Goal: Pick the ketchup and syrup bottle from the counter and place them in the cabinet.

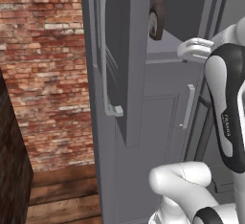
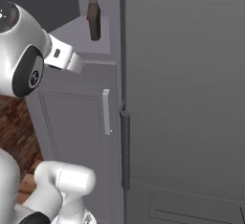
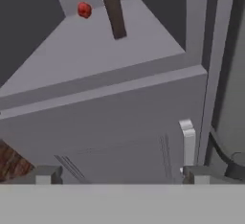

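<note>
The tall dark grey cabinet stands with its panelled door (image 1: 122, 60) swung open, the long silver bar handle (image 1: 106, 50) on it. On its inner shelf (image 3: 119, 50) the brown syrup bottle (image 1: 157, 16) (image 2: 94, 16) (image 3: 112, 7) stands upright. To its left in the hand view, a small bright red part of the ketchup (image 3: 84, 10) shows on the same shelf. My gripper (image 3: 122, 175) is open and empty, its fingertips (image 3: 48, 174) wide apart, in front of and below the shelf's front edge. The white hand (image 1: 194, 48) (image 2: 64, 58) is near that edge. The counter is out of view.
Below the shelf is a closed grey door with a short silver handle (image 1: 189, 106) (image 2: 106, 110) (image 3: 187, 139). A wide flat grey fridge panel (image 2: 191, 98) rises on the right. A brick wall (image 1: 43, 74), a dark block (image 1: 12, 170) and wooden floor (image 1: 62, 194) lie to the left.
</note>
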Tool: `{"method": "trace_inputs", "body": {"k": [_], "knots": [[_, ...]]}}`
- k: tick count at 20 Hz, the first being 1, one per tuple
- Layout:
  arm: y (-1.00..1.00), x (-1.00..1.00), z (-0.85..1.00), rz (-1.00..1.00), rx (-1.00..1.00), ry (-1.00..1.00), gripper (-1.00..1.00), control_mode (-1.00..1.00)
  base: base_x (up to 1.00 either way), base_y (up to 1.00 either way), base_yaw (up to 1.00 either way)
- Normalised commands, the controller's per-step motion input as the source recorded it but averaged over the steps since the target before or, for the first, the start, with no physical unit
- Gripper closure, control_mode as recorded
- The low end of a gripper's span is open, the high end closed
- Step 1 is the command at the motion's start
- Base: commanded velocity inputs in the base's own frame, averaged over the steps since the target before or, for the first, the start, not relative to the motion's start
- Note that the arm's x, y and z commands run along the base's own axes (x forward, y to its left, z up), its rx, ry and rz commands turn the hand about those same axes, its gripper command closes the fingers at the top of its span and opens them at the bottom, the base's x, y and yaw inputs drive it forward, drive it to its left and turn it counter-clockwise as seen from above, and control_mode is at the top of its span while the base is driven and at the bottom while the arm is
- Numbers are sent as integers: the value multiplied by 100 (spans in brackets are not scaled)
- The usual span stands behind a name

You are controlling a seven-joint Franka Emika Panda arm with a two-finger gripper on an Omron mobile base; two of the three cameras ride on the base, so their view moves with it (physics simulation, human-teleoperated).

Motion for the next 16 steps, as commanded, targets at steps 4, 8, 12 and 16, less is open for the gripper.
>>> {"method": "trace_inputs", "body": {"k": [4, 8, 12, 16], "knots": [[0, -48, -85, 9, -9, 22, -100, -100, 0, 0, 0], [0, -41, -100, 15, -6, 20, -100, -100, 0, 0, 0], [0, -27, -96, 20, -5, 15, -100, -100, 0, 0, 0], [0, -10, -76, 20, -4, 9, -100, -100, 0, 0, 0]]}}
